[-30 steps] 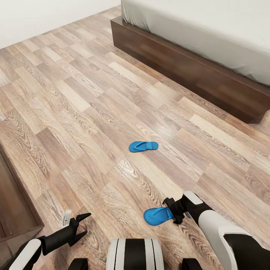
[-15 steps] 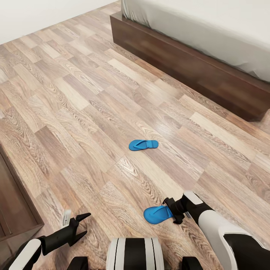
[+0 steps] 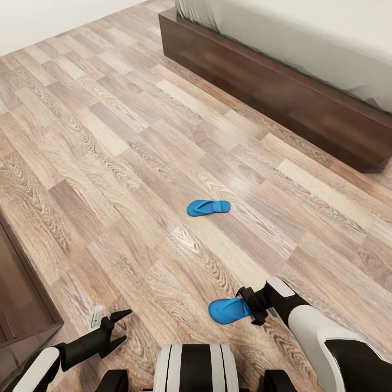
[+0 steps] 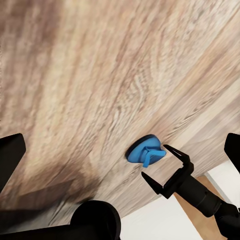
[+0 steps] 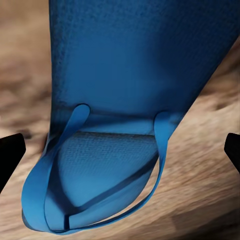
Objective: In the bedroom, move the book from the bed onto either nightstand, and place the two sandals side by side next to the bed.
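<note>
Light brown wood-plank floor (image 3: 109, 163) fills most of the head view, with the dark-brown wooden bed (image 3: 283, 92) and its grey mattress running along the upper right. One bright blue sandal (image 3: 208, 207) lies flat on the planks in the middle of the room, well apart from the bed. The second sandal (image 3: 228, 310) lies on the floor at the near right, its heel end between the right gripper's open fingers and its toe end pointing away toward the robot's left; the right wrist view shows its textured sole and thong straps close up between the fingertips. The left gripper (image 3: 115, 328) hangs low at the near left with its fingers spread apart, holding nothing. A dark wooden furniture edge (image 3: 22, 305) sits at the far left. The sandals look thin, light and probably flexible, so a pinch across the sole seems a sound hold.
</note>
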